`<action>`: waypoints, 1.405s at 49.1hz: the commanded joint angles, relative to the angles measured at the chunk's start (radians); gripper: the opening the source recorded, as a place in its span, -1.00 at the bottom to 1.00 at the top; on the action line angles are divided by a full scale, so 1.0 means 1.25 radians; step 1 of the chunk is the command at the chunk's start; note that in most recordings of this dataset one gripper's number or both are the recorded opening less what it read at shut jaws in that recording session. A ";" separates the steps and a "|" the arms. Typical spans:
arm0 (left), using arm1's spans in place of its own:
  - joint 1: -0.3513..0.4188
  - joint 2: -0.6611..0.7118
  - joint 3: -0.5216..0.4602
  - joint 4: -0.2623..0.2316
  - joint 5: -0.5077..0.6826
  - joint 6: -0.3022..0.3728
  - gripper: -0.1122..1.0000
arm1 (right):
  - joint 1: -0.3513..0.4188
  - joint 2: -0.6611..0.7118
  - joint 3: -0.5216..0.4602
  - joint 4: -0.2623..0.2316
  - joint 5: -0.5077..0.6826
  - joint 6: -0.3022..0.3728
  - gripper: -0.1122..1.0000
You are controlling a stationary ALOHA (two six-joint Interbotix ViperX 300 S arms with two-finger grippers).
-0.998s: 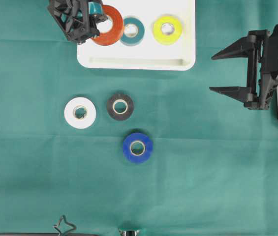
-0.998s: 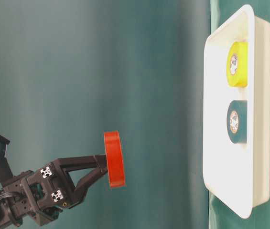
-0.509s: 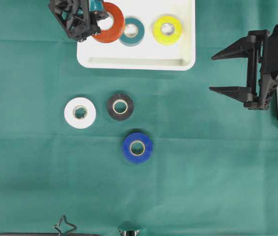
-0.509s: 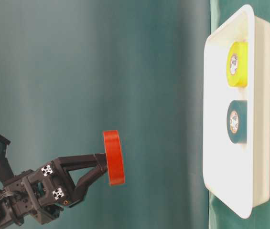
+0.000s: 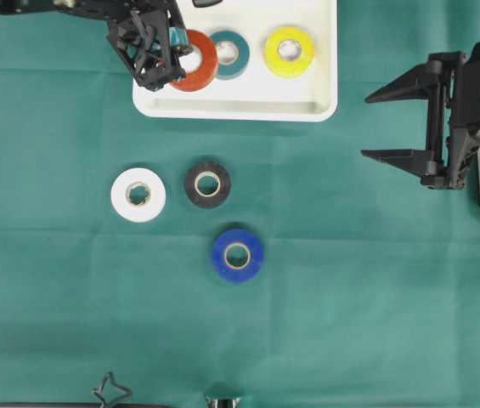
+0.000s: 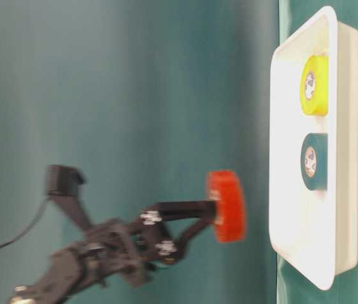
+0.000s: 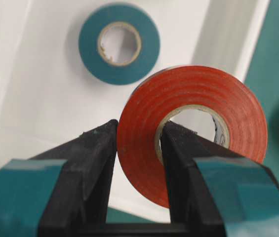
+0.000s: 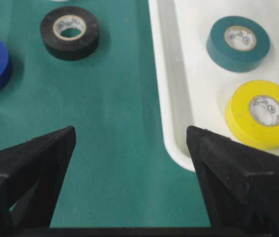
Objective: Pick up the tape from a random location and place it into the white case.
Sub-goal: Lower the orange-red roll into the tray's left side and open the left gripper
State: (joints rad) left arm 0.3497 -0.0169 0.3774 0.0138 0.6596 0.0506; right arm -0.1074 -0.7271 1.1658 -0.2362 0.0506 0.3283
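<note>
**Q:** One roll matters here; where is it?

**A:** The orange tape hangs over the left end of the white case, pinched through its core by the left gripper: one finger inside the hole, the other against the outer wall (plainest in the left wrist view). A second ago it was held well short of the tray; in the table-level view it now hangs closer, still clearly above the case rim, blurred by the descent.

**Q:** What follows from that?

**A:** Carrying is nearly done. Lowering it further and releasing would seem to remain, with care for the teal roll just beside it.

**Q:** And the surroundings?

**A:** A yellow roll also lies in the case. White, black and blue rolls lie on the green cloth, untouched. The right gripper waits at the right, jaws spread wide and empty, unmoved.
</note>
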 commanded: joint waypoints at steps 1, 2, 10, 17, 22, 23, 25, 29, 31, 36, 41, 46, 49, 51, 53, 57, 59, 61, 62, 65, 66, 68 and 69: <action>0.005 0.013 0.011 -0.002 -0.042 -0.001 -0.38 | 0.000 0.001 -0.018 -0.001 -0.005 -0.001 0.80; 0.006 0.018 0.016 -0.002 -0.049 -0.001 -0.38 | 0.000 0.000 -0.018 -0.001 -0.005 -0.001 0.80; 0.022 0.037 0.049 -0.002 -0.117 -0.001 -0.38 | 0.000 0.000 -0.018 -0.001 -0.005 -0.001 0.80; 0.039 0.039 0.079 -0.004 -0.151 -0.001 -0.38 | 0.000 0.000 -0.018 -0.001 -0.005 -0.001 0.80; 0.045 0.045 0.092 -0.004 -0.157 -0.001 -0.38 | 0.000 0.004 -0.018 -0.001 -0.005 -0.001 0.80; 0.045 0.045 0.092 -0.004 -0.157 -0.001 -0.38 | -0.001 0.004 -0.018 -0.001 -0.005 -0.001 0.80; 0.045 0.045 0.093 -0.005 -0.156 -0.001 -0.38 | 0.000 0.004 -0.020 -0.001 -0.005 -0.001 0.80; 0.045 0.047 0.092 -0.006 -0.156 -0.001 -0.38 | 0.000 0.005 -0.020 -0.001 -0.005 -0.001 0.80; 0.045 0.047 0.091 -0.006 -0.156 -0.001 -0.38 | 0.000 0.005 -0.020 -0.001 -0.005 -0.001 0.80; 0.045 0.048 0.088 -0.006 -0.157 -0.001 -0.38 | 0.000 0.005 -0.020 -0.001 -0.005 -0.001 0.80; 0.045 0.048 0.088 -0.006 -0.157 -0.001 -0.38 | 0.000 0.006 -0.020 -0.001 -0.005 -0.001 0.80; 0.045 0.048 0.088 -0.006 -0.157 -0.001 -0.38 | 0.000 0.006 -0.020 -0.001 -0.006 -0.001 0.80; 0.045 0.048 0.088 -0.006 -0.160 -0.001 -0.38 | -0.001 0.007 -0.020 -0.001 -0.005 -0.001 0.80; 0.044 0.048 0.090 -0.006 -0.163 -0.001 -0.38 | 0.000 0.007 -0.020 -0.001 -0.005 -0.001 0.80; 0.045 0.048 0.090 -0.006 -0.164 -0.001 -0.38 | 0.000 0.007 -0.020 -0.001 -0.005 -0.001 0.80; 0.044 0.048 0.090 -0.007 -0.166 -0.001 -0.38 | -0.001 0.007 -0.020 -0.001 -0.005 -0.001 0.80; 0.045 0.048 0.090 -0.007 -0.164 -0.001 -0.38 | 0.000 0.007 -0.020 -0.001 -0.005 -0.001 0.80; 0.044 0.048 0.088 -0.009 -0.164 -0.001 -0.38 | 0.000 0.007 -0.020 -0.001 -0.005 -0.001 0.80; 0.045 0.048 0.088 -0.007 -0.166 -0.001 -0.38 | 0.000 0.007 -0.020 -0.001 -0.005 -0.001 0.80; 0.044 0.048 0.088 -0.007 -0.166 0.000 -0.38 | 0.000 0.007 -0.020 -0.001 -0.005 -0.001 0.80; 0.043 0.048 0.088 -0.009 -0.166 0.000 -0.38 | -0.001 0.007 -0.020 -0.001 -0.005 -0.001 0.80; 0.044 0.048 0.087 -0.007 -0.164 0.000 -0.38 | 0.000 0.007 -0.020 -0.001 -0.005 -0.001 0.80; 0.043 0.048 0.088 -0.009 -0.166 0.000 -0.38 | 0.000 0.007 -0.020 -0.001 -0.005 -0.001 0.80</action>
State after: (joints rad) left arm 0.4050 0.0568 0.5062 0.0061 0.4587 0.0506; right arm -0.1074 -0.7194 1.1658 -0.2362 0.0506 0.3283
